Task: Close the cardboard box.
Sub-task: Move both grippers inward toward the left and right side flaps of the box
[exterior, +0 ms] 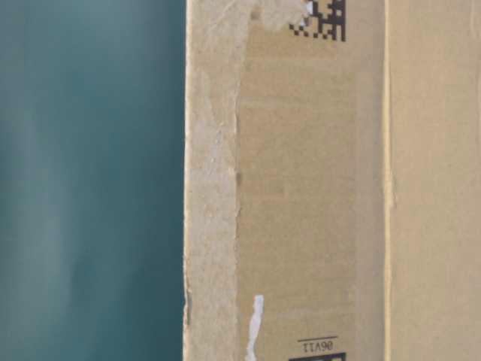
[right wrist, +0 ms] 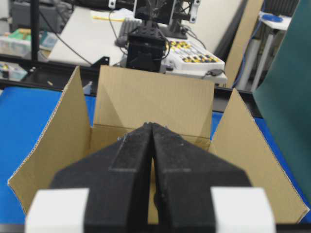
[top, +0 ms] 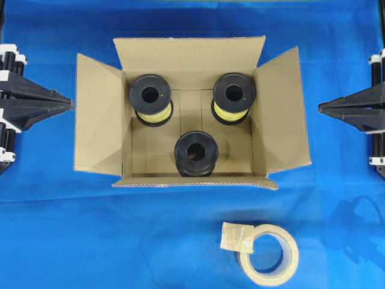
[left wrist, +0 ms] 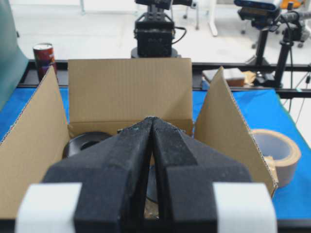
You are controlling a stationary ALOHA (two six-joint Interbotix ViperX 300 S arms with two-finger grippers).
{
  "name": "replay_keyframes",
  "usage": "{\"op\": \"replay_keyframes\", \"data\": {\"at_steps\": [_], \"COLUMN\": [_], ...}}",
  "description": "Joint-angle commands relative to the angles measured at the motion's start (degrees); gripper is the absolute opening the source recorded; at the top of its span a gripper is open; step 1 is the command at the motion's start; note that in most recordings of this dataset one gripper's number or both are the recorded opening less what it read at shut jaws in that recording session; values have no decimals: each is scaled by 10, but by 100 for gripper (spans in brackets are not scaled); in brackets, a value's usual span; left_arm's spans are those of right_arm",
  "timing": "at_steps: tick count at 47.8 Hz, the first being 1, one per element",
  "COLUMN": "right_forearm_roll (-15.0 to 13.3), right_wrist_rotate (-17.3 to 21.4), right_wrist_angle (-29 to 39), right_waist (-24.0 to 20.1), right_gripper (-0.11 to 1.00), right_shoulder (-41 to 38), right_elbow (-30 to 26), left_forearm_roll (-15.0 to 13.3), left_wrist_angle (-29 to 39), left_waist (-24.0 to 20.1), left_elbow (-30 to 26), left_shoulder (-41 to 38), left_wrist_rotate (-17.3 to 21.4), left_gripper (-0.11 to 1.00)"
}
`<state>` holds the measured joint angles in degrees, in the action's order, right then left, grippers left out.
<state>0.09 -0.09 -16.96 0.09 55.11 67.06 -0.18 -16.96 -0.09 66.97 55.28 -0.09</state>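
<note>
The cardboard box [top: 96, 114] stands open in the middle of the blue cloth, all four flaps spread up and outward. Three black spools, two wound with yellow wire [top: 150, 99] [top: 233, 96] and one dark [top: 195, 152], lie inside. The box's outer wall with a black code fills most of the table-level view [exterior: 316, 188]. My left gripper [top: 69, 103] is shut and empty, just off the left flap; the left wrist view shows its tips [left wrist: 151, 120] pointing at the box [left wrist: 129, 92]. My right gripper [top: 322, 108] is shut and empty, a little right of the right flap [right wrist: 151, 126].
A beige tape roll [top: 269, 253] with a loose tape end lies on the cloth in front of the box, toward the right; it also shows in the left wrist view [left wrist: 277, 153]. The blue cloth [top: 90, 241] covers the table all round.
</note>
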Motion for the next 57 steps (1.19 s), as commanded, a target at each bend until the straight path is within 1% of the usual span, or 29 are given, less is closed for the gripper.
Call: {"op": "replay_keyframes", "data": {"at_steps": [1,8,14,18,23,27,33,39,45,51,57], "right_forearm_roll": [1,8,21,31,33,33,37,54,69,77,86], "right_wrist_rotate": [3,5,5,5,5,5,5,5,5,5,5], "right_wrist_angle": [1,67,141,190,228,243,236,208,187,141,97], "right_waist": [0,3,6,13,25,33,42,44,44,44,44], "right_gripper": [0,0,0,0,0,0,0,0,0,0,0], "right_shoulder": [3,26,50,61,64,62,56,33,-12,-70,-113], "right_elbow": [-10,-18,-25,-28,-21,-10,19,47,62,76,81], "left_forearm_roll": [-17,-20,-21,-21,-21,-21,-21,-22,-22,-21,-21], "left_wrist_angle": [27,100,200,253,294,300,295,290,286,261,229], "left_waist": [-1,-1,-2,-4,-19,-28,-32,-31,-32,-32,-32], "left_elbow": [-4,-10,-18,-22,-14,0,24,38,46,54,62], "left_shoulder": [5,40,76,92,98,87,67,43,11,-18,-50], "left_wrist_rotate": [3,-4,-7,-11,-12,-13,-14,-27,-45,-48,-48], "left_gripper": [0,0,0,0,0,0,0,0,0,0,0]}}
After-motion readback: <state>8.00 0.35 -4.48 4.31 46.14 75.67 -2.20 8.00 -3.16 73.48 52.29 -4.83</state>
